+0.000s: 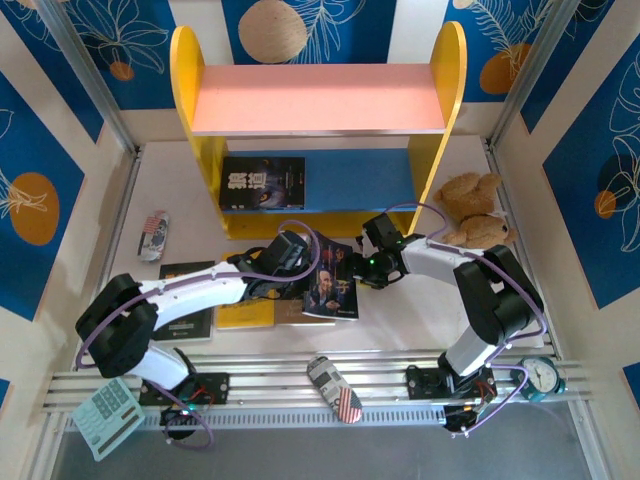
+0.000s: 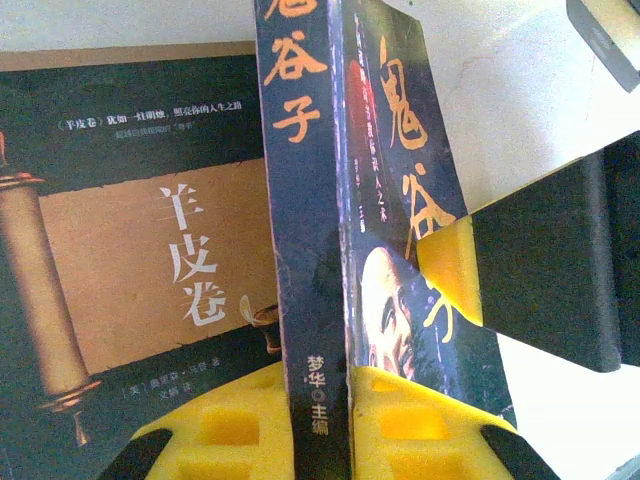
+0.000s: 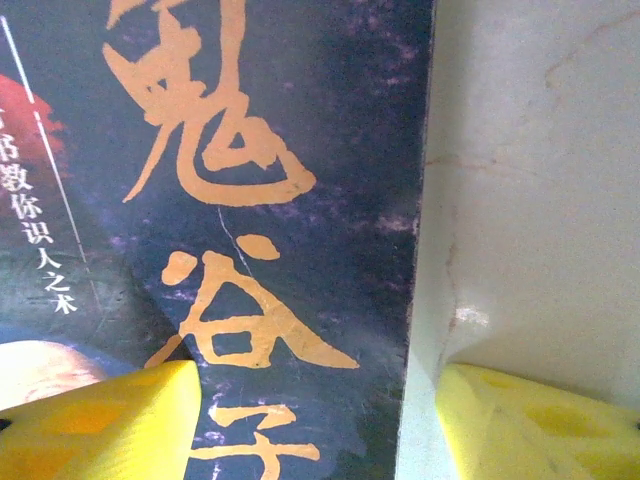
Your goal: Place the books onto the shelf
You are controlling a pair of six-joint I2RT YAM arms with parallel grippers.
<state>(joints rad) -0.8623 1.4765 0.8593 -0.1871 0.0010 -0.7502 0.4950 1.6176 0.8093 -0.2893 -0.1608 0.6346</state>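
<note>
Dark-blue book (image 1: 335,285) clamped by its spine in left hand (image 2: 318,425); right hand (image 3: 315,405) spread wide, holding nothing, astride cover edge. Pickup step; next: lift, carry to shelf (image 1: 320,100).

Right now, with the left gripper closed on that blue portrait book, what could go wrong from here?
1. The left gripper pinches the dark blue book only at its spine edge, so the thin paperback could sag or slip when lifted.
2. The right gripper is open, with one pad at the cover and one over the table. It may snag the book.
3. The orange-panel book lies right beside it and might get dragged.
</note>
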